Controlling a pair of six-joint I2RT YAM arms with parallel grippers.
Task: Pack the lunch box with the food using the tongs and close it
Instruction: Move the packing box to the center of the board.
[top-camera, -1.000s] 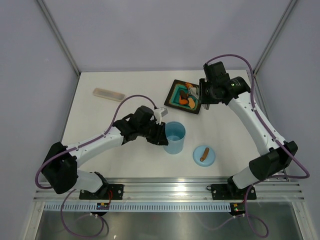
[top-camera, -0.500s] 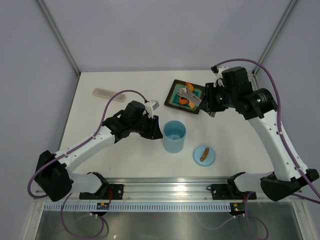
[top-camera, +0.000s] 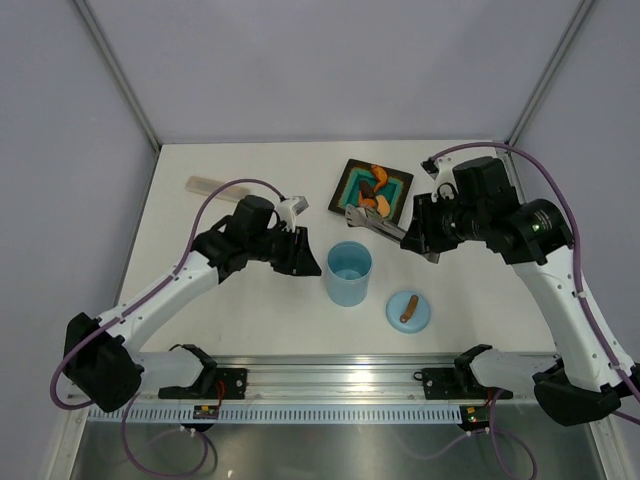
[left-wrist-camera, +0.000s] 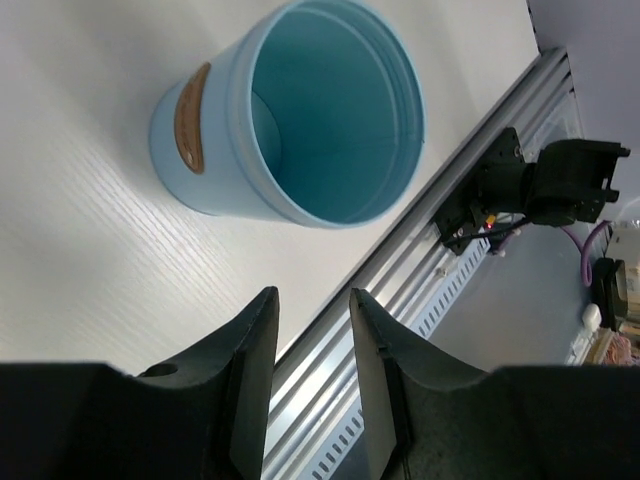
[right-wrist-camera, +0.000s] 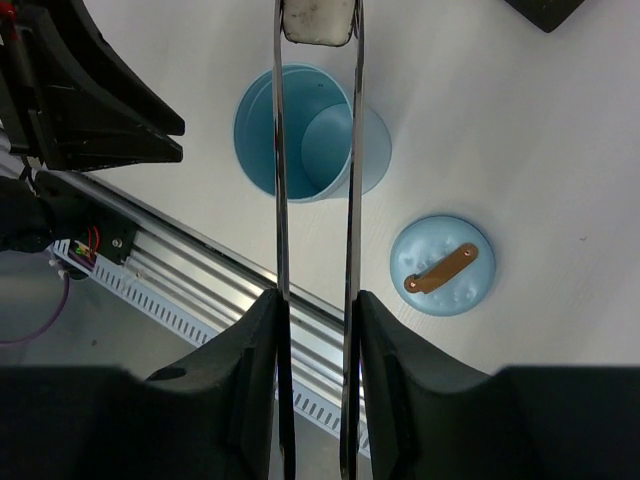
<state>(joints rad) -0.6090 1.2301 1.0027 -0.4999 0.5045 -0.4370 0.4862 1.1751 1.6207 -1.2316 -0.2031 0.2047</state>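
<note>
The tongs (right-wrist-camera: 279, 150) are held in the right claw (right-wrist-camera: 315, 305) near the box (right-wrist-camera: 255, 130); the left claw (left-wrist-camera: 312, 320) is seen narrowly parted, empty.

So the lunch box (top-camera: 349, 274) sits mid-table (top-camera: 300, 330), with its lid (top-camera: 408, 310) lying flat just to the right and a bit nearer the front edge. The plate (top-camera: 346, 190) is behind it toward the back with the food (top-camera: 374, 185) on it, and a flat case (top-camera: 215, 187) sits well off to the back left. The tongs (top-camera: 378, 225) hang between plate and lunch box, reaching in from the right.
</note>
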